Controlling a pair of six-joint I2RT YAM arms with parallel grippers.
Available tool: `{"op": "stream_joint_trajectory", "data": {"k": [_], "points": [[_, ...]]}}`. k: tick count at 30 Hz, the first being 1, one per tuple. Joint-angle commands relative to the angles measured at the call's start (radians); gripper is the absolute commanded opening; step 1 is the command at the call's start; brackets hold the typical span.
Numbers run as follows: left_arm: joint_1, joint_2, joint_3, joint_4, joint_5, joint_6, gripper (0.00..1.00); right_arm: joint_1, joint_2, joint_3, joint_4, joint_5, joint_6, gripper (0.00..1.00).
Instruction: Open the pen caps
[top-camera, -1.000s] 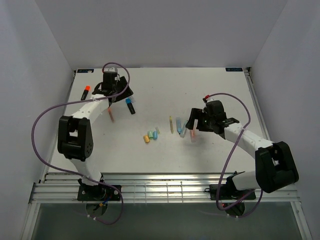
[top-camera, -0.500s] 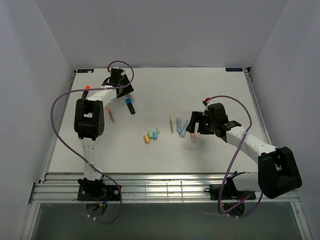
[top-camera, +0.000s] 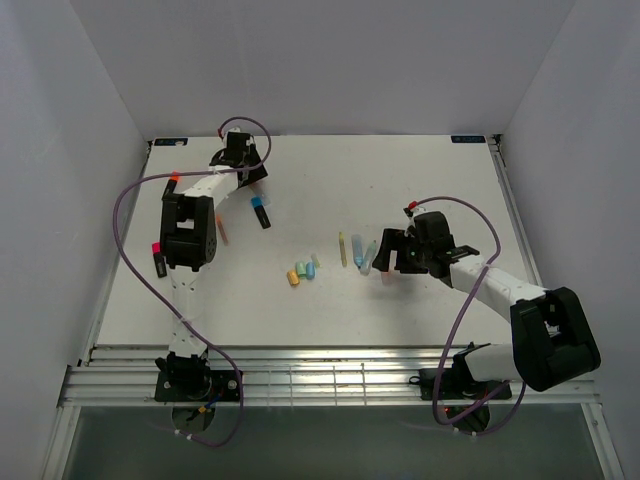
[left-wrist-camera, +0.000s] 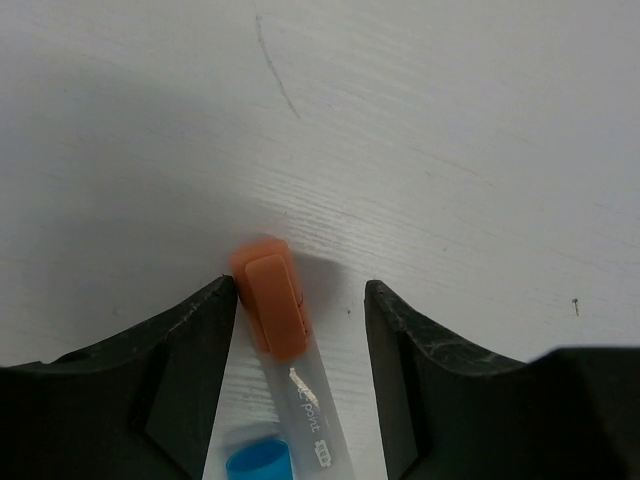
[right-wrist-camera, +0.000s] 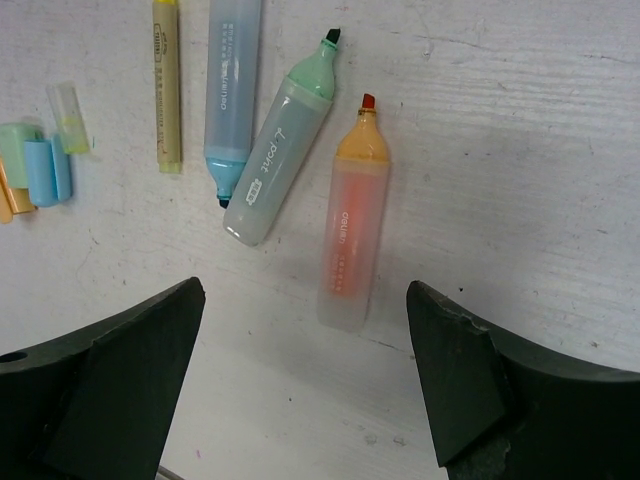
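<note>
At the eleven o'clock corner of the counter (top-camera: 420, 180), the left tool (left-wrist-camera: 298, 288) stands spread around a clear-bodied pen (left-wrist-camera: 300, 395) with its orange cap (left-wrist-camera: 270, 308) on. The cap leans against one finger (left-wrist-camera: 190, 360) with a gap to the other, so nothing is pinched. It looks lined up so the jaws can close on the cap end. A blue cap (left-wrist-camera: 257, 462) peeks in at six o'clock of that view; I cannot tell what it sits on.

Mid-counter, loose pen caps (top-camera: 300, 272) lie clustered. At their three o'clock a yellow pen (right-wrist-camera: 166, 85), a blue highlighter (right-wrist-camera: 232, 80), a green highlighter (right-wrist-camera: 285, 160) and an orange highlighter (right-wrist-camera: 355, 230) lie side by side with bare tips, apparently finished work. The right tool (right-wrist-camera: 305, 290) hovers over the orange highlighter, spread wide, holding and touching nothing.
</note>
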Motion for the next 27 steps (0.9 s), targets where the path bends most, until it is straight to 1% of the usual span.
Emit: {"op": "stream_joint_trajectory", "data": {"k": [1,6,11,14,15,16,19,27], "points": [[0.005,0.013,0.064,-0.022,-0.023,0.064,0.64,-0.004,-0.003,-0.003,0.052,-0.004,-0.012,0.88],[0.005,0.018,0.052,-0.016,0.007,0.136,0.52,-0.009,-0.029,-0.004,0.049,0.024,-0.021,0.88],[0.002,-0.018,-0.028,0.024,0.024,0.147,0.5,-0.013,-0.044,-0.006,0.06,0.021,-0.015,0.88],[0.002,-0.024,-0.067,0.049,0.035,0.136,0.45,-0.013,-0.043,-0.011,0.066,0.015,-0.01,0.87],[0.002,-0.021,-0.068,0.052,0.038,0.136,0.4,-0.013,-0.043,-0.012,0.066,0.013,-0.01,0.87],[0.002,-0.016,-0.061,0.052,0.044,0.13,0.31,-0.013,-0.041,-0.014,0.066,0.012,-0.009,0.87],[0.002,-0.004,-0.05,0.057,0.061,0.109,0.19,-0.013,-0.05,-0.024,0.069,0.01,-0.005,0.87],[0.003,-0.001,0.03,0.08,0.138,-0.018,0.03,-0.015,-0.058,-0.018,0.057,0.032,-0.013,0.87]]}}
